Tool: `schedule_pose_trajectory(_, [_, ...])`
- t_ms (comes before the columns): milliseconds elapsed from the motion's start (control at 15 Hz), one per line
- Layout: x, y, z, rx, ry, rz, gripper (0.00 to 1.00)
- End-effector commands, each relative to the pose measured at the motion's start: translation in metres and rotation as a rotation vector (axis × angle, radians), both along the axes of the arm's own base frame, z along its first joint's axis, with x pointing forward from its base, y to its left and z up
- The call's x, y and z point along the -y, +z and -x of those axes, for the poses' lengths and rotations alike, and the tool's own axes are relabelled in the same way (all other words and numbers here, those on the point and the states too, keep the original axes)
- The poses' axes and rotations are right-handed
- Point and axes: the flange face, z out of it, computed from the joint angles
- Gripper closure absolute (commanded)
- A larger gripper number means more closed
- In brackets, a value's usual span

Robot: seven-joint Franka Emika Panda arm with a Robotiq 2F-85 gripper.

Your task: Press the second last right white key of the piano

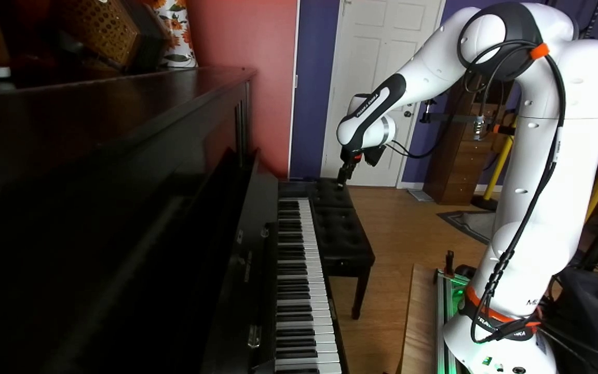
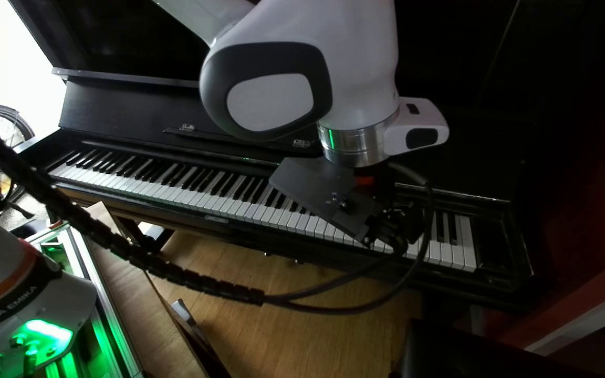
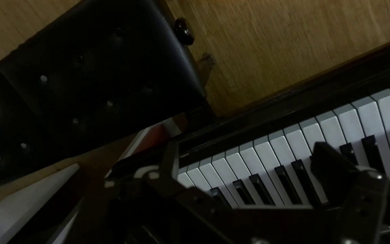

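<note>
Piano [image 2: 218,202] is below ur gripper [image 3: 245,147], not touching; 2nd-last R white key [image 2: 458,256] shows past it in an exterior view. Fingers [image 3: 332,166] wide apart, nothing held. Prob shift R.

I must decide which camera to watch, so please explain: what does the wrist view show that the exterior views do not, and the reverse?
Only the wrist view clearly shows the end effector open, its fingers apart.
Only the exterior side shows the robot base, in both exterior views, and a bicycle wheel, in an exterior view.
All share the piano keys and the wooden floor; the wrist view also shares the black padded bench with an exterior view.
</note>
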Motion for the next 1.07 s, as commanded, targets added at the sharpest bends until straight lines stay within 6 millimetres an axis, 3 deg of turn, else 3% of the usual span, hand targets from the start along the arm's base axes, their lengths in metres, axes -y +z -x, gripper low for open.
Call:
schedule_pose_trajectory(0, [0.000, 0.001, 0.000, -0.001, -0.001, 0.000, 0.00])
schedule_pose_trajectory(333, [0.000, 0.001, 0.000, 0.000, -0.001, 0.000, 0.00])
schedule_pose_trajectory(600, [0.045, -0.013, -0.020, 0.032, -0.069, 0.057, 0.00])
schedule_pose_trajectory(1000, [0.097, -0.036, -0.046, 0.056, 0.022, 0.033, 0.00])
